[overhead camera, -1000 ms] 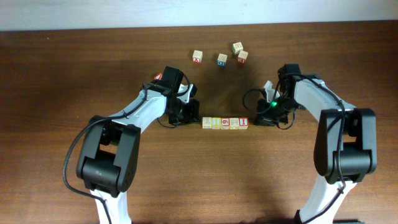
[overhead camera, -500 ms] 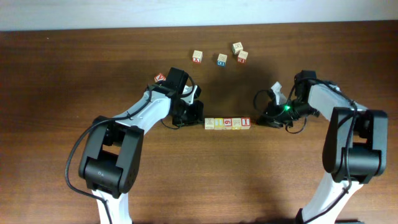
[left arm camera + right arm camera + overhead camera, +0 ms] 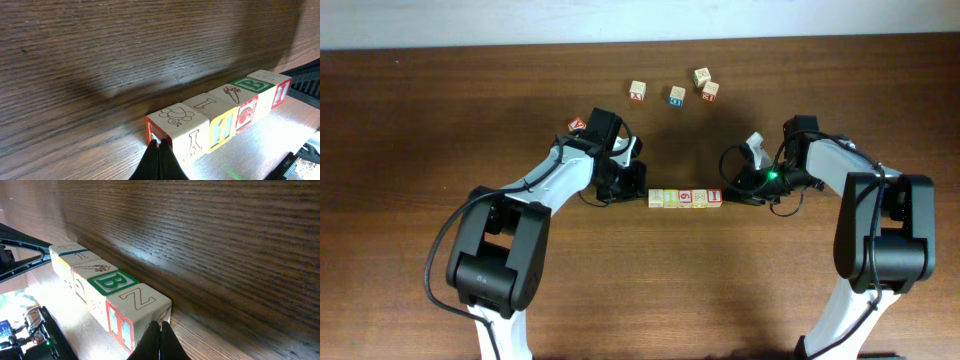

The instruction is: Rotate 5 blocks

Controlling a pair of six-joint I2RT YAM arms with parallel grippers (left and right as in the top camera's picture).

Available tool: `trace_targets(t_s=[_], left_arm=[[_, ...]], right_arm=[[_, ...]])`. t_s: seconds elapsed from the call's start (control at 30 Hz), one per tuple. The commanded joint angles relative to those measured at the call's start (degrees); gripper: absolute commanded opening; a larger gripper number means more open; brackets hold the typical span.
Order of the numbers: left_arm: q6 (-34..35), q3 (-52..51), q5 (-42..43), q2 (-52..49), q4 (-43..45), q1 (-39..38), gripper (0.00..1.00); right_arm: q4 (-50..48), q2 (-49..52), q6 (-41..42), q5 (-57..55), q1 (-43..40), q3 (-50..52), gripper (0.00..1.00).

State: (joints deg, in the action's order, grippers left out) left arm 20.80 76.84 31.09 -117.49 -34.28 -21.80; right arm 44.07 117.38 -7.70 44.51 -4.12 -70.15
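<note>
Five pale-wood blocks stand in a tight row (image 3: 685, 198) at the table's middle. My left gripper (image 3: 641, 195) is shut, with its tips against the row's left end. In the left wrist view the gripper (image 3: 159, 145) touches the red-edged end face of the first block (image 3: 175, 122). The red "I" block (image 3: 281, 90) is at the far end. My right gripper (image 3: 729, 192) is also shut, at the row's right end. In the right wrist view the gripper (image 3: 160, 325) meets the Z-topped block (image 3: 142, 300), which stands beside the green B block (image 3: 112, 282).
Loose cubes lie at the back: one red-marked (image 3: 638, 92), one blue-marked (image 3: 677, 96) and two more (image 3: 706, 84). Another red cube (image 3: 577, 125) sits by the left arm. The table's far edge (image 3: 640, 42) meets a white wall.
The left gripper stayed at the row's left end. The right gripper turned a little but stayed at the row's right end. The row barely shifted.
</note>
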Motion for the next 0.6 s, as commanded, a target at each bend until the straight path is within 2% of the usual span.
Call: trace_targets(t_s=[0.0,0.57], left_arm=[[0.6,1.1,0.7,0.2,0.2,-0.1,0.0],[1.0,1.1,1.1,0.2,0.8,-0.1,0.0]], right_arm=[[0.3,0.4,-0.2,4.6,0.4,0.6,0.04],[3.5,-7.8,1.0,4.0,1.4,0.5,0.04]])
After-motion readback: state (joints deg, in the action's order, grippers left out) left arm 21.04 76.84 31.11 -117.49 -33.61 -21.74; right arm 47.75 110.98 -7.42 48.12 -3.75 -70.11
